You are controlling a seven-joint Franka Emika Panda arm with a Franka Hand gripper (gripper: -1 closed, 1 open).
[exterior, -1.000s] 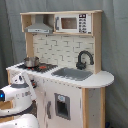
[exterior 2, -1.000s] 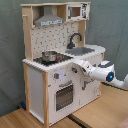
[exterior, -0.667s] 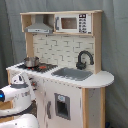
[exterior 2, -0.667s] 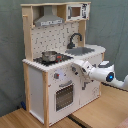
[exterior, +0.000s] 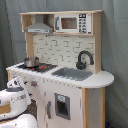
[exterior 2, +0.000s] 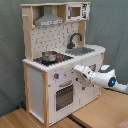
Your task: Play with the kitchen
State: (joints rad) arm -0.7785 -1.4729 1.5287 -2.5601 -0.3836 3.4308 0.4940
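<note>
Arm: the white arm (exterior 2: 102, 77) reached in from the second exterior view's right, level with the kitchen's front, presumably to work a control there.
Gripper: the gripper (exterior 2: 76, 69) sat at the front panel just above the oven door (exterior 2: 64, 95); whether its fingers were apart or together could not be told.
Kitchen: the kitchen (exterior: 92, 97) stood upright against a grey backdrop.
Countertop: a small pot (exterior 2: 49, 56) rested on the stove, the sink (exterior: 73, 74) beside it, the black faucet (exterior: 83, 59) behind the sink.
Top shelf: a grey hood (exterior: 39, 26) hung over the stove.
</note>
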